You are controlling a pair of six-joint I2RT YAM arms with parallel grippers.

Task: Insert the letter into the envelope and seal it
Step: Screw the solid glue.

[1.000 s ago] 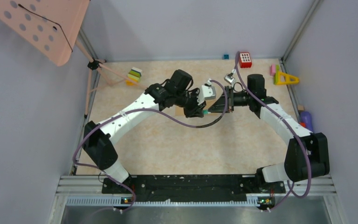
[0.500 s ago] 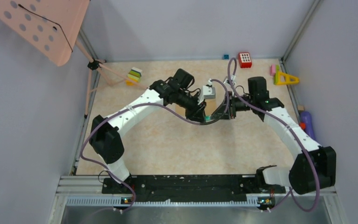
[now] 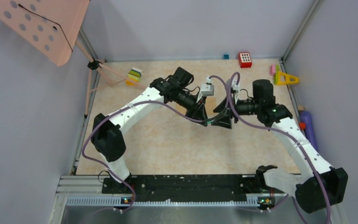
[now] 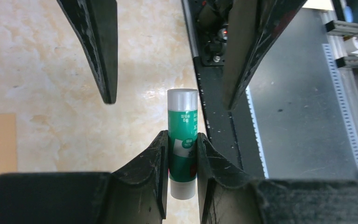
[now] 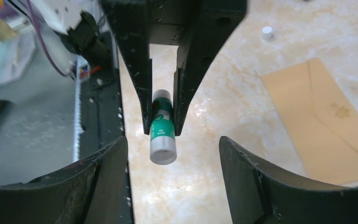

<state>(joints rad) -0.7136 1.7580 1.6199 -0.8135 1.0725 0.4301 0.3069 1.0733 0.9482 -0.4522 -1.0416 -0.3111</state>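
Left gripper (image 4: 182, 137) clamps glue stick (image 4: 182, 112) mid-body. Right gripper (image 5: 172, 140) gapes empty at the stick's free end. Envelope (image 5: 326, 126) lies flat near the stick: probably light, floppy; pinch an edge.

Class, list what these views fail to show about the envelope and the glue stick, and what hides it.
- Envelope: right wrist view, cut off by the right edge; top view, mostly under the left arm.
- Its contents: no view shows inside.
- Glue stick label: left wrist view, too small to read, partly covered by fingers of the left gripper.
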